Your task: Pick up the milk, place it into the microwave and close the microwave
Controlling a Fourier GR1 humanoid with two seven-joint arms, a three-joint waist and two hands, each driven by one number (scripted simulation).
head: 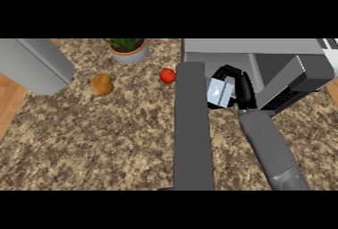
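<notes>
My right hand (236, 86) is shut on the milk carton (220, 92), a small white and light-blue box, with black fingers curled over its top and right side. Hand and carton hang just in front of the grey microwave (264, 47) at the upper right, at the mouth of its dark opening (274, 71). The microwave door (192, 129) stands wide open, a long grey panel running toward me just left of the carton. My right forearm (267, 143) rises from the lower right. My left hand does not show.
A grey rounded object standing on the counter fills the upper left corner. On the speckled counter (99, 143) lie a brown potato (101, 84) and a red tomato (167, 75). A potted plant (129, 50) stands at the back. Wooden floor (10, 105) shows past the left edge.
</notes>
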